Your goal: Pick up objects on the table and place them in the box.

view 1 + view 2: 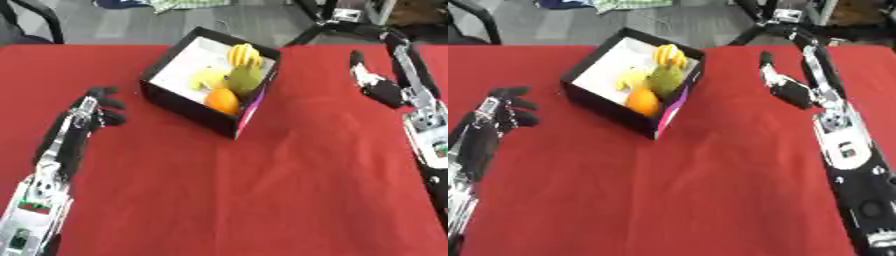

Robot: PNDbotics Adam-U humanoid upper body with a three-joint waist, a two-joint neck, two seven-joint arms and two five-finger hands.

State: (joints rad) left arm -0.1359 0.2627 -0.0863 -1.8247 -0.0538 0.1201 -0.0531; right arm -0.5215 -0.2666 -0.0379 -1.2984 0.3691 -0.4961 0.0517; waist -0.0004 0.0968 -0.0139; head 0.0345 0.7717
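Box: black-walled box (188, 107) with a white floor sits on the red tablecloth (245, 200), toward the far middle, turned corner-on to me; one near outer face shows a purple-pink panel.
Box contents: an orange (222, 100) lies in the near corner; a green fruit (246, 78) stands just behind it, touching it; a round yellow-and-white striped object is at the far side against the wall; a pale yellow piece (206, 78) lies left of the green fruit on the white floor.
My left hand: left hand (94, 114) is over the cloth left of the box, well apart from it, fingers relaxed and slightly bent, grasping nothing.
My right hand: right hand (785, 87) is raised to the right of the box, apart from it, fingers extended upward, released, nothing in it.
Surroundings: grey floor beyond the far table edge; a dark chair frame (44, 17) at far left; crumpled cloth (175, 5) on the floor at top; black stand legs (754, 32) and equipment at far right.
In the way: the near box walls cover the lower parts of the orange and green fruit.
Hard to make out: what kind of fruit the green one and the pale yellow piece are, I cannot tell. Both forearms are cut off by the lower frame edge.
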